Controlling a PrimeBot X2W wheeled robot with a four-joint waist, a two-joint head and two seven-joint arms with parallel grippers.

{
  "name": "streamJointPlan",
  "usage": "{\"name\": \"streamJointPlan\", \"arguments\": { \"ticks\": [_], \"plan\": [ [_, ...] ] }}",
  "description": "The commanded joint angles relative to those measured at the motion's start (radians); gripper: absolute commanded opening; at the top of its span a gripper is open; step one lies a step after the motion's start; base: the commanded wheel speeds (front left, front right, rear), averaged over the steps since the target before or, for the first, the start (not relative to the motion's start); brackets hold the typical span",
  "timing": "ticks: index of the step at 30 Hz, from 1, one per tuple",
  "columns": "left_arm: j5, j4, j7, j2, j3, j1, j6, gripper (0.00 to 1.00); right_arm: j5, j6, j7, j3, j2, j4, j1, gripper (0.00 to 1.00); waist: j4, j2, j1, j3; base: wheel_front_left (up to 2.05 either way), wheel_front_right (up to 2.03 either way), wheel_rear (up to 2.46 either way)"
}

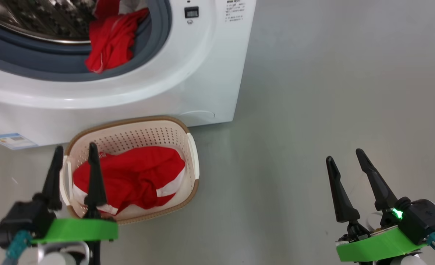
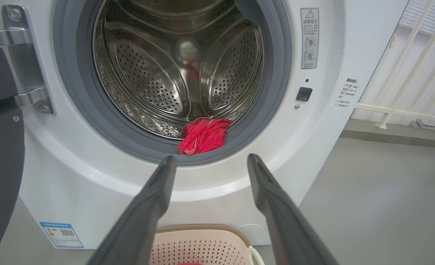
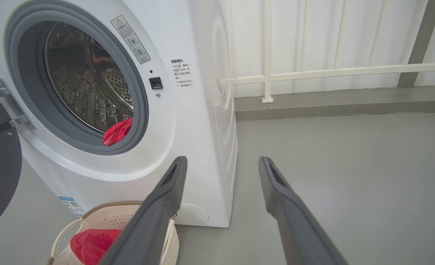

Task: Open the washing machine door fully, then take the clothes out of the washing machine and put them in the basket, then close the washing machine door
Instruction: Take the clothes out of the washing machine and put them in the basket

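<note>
A: Left gripper (image 1: 75, 146) status?
B: Fingers apart, empty, at basket (image 1: 193, 162) left edge. Red garment (image 1: 133, 176) inside it; second red garment (image 1: 110, 42) hangs over the drum seal (image 1: 37, 62) beyond.
A: Right gripper (image 1: 345, 154)?
B: Apart, empty, over floor (image 1: 294, 110), well right.

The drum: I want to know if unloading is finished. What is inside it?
Red clothes lie at the drum's front lip, draping onto the grey seal. The remaining steel wall looks bare; anything under the clothes is hidden.
</note>
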Motion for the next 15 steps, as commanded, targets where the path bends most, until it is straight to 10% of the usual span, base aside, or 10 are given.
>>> {"name": "streamJointPlan", "arguments": {
  "ticks": [1,15],
  "plan": [
    [0.001,-0.015,-0.006,0.023,0.035,-0.032,-0.008,1.0,-0.007,0.006,-0.006,0.027,-0.013,-0.027,-0.026,1.0,-0.004,0.0,0.0,0.03,0.0,0.0,0.0],
    [0.025,0.163,-0.006,0.091,0.049,-0.347,-0.022,1.0,0.017,0.006,-0.006,0.046,-0.013,-0.037,-0.082,1.0,-0.025,0.0,0.0,0.146,0.0,0.0,0.0]
  ]
}}
